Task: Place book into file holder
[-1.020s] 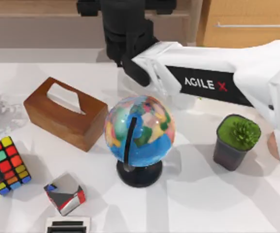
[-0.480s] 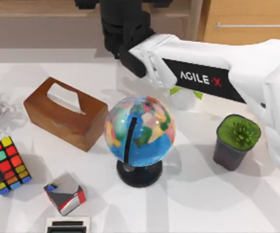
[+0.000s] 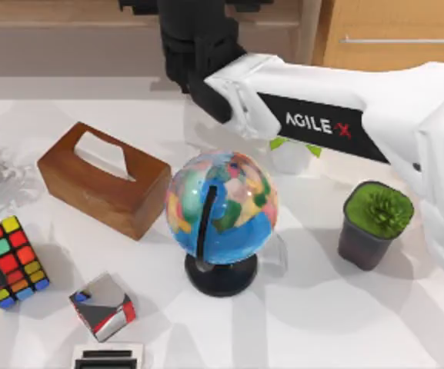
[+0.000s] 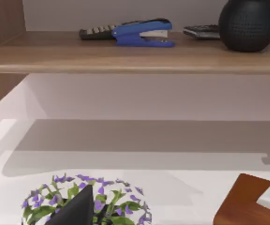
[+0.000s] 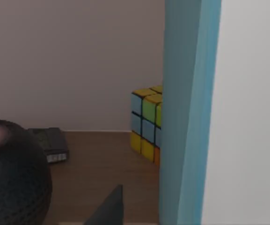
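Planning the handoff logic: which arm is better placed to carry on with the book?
Right. Its wrist view shows the light-blue book standing close up against the camera, apparently held, and the right arm reaches across the far table edge. The left arm sits by the purple flowers at the table's left.

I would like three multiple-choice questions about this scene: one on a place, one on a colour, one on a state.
1. Where is the tissue box?
A. left of the globe
B. right of the globe
C. on the shelf

2. What colour is the stapler?
A. red
B. blue
C. green

3. How does the book stand in the right wrist view?
A. lying flat
B. open
C. upright

Answers: 1 A, the top view shows the box at the globe's left. 2 B, its body is blue on the shelf. 3 C, its light-blue cover runs vertically.
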Tool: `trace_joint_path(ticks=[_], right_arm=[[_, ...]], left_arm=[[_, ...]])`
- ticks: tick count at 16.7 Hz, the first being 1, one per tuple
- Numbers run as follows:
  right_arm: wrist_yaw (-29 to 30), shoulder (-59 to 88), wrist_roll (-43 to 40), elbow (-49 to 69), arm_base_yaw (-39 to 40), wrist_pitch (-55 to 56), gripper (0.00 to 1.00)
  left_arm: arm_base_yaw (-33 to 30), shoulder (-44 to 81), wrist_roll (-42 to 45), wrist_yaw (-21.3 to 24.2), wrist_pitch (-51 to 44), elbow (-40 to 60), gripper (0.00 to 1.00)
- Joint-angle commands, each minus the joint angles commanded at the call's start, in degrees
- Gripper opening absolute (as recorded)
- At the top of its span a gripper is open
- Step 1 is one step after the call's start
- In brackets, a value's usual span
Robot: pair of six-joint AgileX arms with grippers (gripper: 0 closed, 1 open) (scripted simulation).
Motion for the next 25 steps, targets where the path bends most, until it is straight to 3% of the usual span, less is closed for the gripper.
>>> trace_joint_path(ticks=[8, 25], right_arm=[[0.0, 0.0, 0.0, 0.0, 0.0, 0.0, 0.02], [0.0, -1.0, 0.1, 1.8, 0.2, -2.8, 0.00]], left_arm=[[0.0, 0.0, 0.0, 0.0, 0.0, 0.0, 1.00], [0.0, 0.0, 0.0, 0.0, 0.0, 0.0, 1.00]])
